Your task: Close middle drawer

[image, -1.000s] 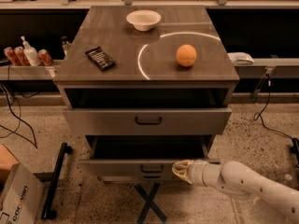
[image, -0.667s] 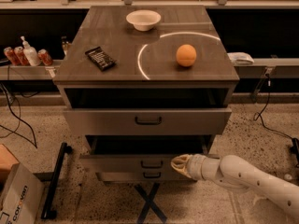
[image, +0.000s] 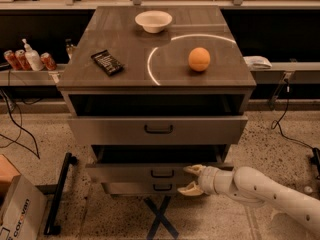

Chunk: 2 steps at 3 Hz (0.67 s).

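- The middle drawer (image: pixel 125 173) stands partly pulled out of the grey cabinet (image: pixel 80 84), its flat front just below the top drawer (image: pixel 110 130), which is also pulled out; a dark gap shows above each front
- The gripper (image: pixel 191 180) is at the right end of the middle drawer's front, reaching in from the lower right on a white arm (image: pixel 270 191)
- Its two pale fingers (image: pixel 193 170) are spread apart and hold nothing; the upper one lies against the middle drawer's front, and the lower one sits near the lowest drawer (image: pixel 125 187)
- On the cabinet top are a white bowl (image: pixel 153 21) at the back, an orange (image: pixel 199 59) to the right and a dark snack packet (image: pixel 107 62) to the left; the print on the packet cannot be read
- A cardboard box (image: pixel 17 216) at the lower left bears dark lettering, of which only "cor" and "van" can be made out
- Red cans (image: pixel 47 60) and a white pump bottle (image: pixel 33 59) stand on the left shelf, with labels too small to read
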Each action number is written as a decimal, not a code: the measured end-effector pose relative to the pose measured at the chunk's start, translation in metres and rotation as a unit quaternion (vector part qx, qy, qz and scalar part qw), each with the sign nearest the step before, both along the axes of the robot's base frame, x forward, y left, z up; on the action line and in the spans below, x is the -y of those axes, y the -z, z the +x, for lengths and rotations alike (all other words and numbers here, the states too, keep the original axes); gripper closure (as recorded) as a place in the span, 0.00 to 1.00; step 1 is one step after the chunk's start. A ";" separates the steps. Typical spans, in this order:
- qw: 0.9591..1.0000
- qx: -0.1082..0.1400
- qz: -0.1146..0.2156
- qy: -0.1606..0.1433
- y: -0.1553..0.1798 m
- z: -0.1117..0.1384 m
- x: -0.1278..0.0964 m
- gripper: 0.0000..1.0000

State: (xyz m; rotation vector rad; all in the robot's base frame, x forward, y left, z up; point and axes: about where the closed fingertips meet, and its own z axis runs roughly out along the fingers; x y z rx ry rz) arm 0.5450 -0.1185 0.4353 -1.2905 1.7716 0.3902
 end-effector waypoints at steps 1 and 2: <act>1.000 0.000 0.000 -0.001 0.000 0.000 -0.001 0.00; 1.000 0.000 0.000 -0.001 0.000 0.000 -0.001 0.00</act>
